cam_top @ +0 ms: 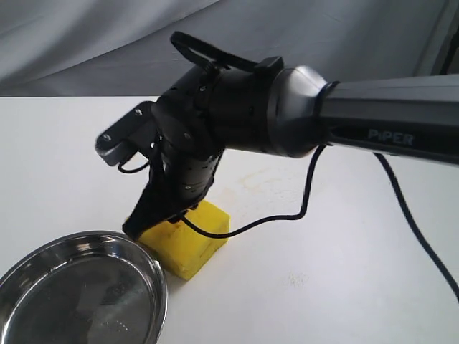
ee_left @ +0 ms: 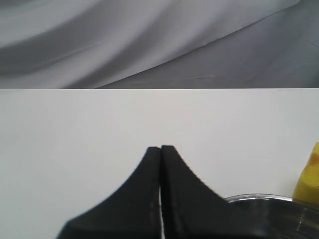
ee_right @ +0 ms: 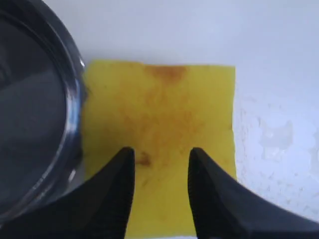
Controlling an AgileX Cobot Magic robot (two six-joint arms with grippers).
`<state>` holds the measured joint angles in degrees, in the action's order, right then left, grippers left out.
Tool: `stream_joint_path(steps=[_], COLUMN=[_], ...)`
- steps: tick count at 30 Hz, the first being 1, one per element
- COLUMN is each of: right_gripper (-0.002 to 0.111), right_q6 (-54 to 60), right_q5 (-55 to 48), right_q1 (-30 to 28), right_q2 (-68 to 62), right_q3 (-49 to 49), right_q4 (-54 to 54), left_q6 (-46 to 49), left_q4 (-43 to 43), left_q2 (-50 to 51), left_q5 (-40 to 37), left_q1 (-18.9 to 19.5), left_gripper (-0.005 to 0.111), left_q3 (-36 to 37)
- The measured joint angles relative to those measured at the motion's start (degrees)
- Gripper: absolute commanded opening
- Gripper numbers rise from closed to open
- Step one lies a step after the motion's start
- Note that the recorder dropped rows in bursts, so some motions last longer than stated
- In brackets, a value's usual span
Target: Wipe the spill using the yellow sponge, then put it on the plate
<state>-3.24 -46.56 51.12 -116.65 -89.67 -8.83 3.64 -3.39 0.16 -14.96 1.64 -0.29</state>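
The yellow sponge [cam_top: 192,247] lies flat on the white table, right beside the plate [cam_top: 155,278]. Its top face [ee_right: 159,104] carries a brownish stain. My right gripper [cam_top: 147,226] reaches across and down onto it, open, with both fingertips over the top face [ee_right: 160,152] and the foam showing in the gap. No amber puddle shows; only faint wet smears [ee_right: 274,137] mark the table beside the sponge. My left gripper [ee_left: 160,148] is shut on nothing, high over bare table, with the plate's rim [ee_left: 259,199] and a sponge edge [ee_left: 308,181] off to one side.
The right arm's black cable [cam_top: 280,217] loops over the table beside the sponge. Faint streaks [cam_top: 262,179] mark the table behind it. Grey cloth [cam_top: 107,43] hangs behind the table's far edge.
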Motion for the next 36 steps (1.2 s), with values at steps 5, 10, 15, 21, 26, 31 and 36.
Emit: stream_joint_path(steps=[5,10,15,21,26,31,36], right_gripper=[0.035,0.027,0.005,0.0,0.0,0.0,0.0], right_q6=[0.01,0.01,0.01,-1.09,-4.76,-8.4,-10.67], right_q5=[-6.63,-6.44,-4.42,-1.92,0.15,0.76,0.88], right_q1=[-2.38,-3.12,-3.12,-3.32,-5.9,-10.05,-13.01], right_q2=[-4.73,-5.91,-6.53,-6.75,-7.09,-7.32,-7.57], right_q3=[0.0,0.0,0.0,0.0,0.0,0.0,0.0], right_q4=[-0.66,-1.21,-1.88,-5.41,-9.54,-14.55,-16.74], left_q6=[0.0,0.0,0.0,0.0,0.0,0.0,0.0], left_q4=[0.0,0.0,0.0,0.0,0.0,0.0,0.0], left_q2=[0.0,0.0,0.0,0.0,0.0,0.0,0.0], left_q5=[0.0,0.0,0.0,0.0,0.0,0.0,0.0], left_q1=[0.0,0.0,0.0,0.0,0.0,0.0,0.0], left_gripper=[0.0,0.0,0.0,0.0,0.0,0.0,0.0], left_q3=[0.0,0.0,0.0,0.0,0.0,0.0,0.0])
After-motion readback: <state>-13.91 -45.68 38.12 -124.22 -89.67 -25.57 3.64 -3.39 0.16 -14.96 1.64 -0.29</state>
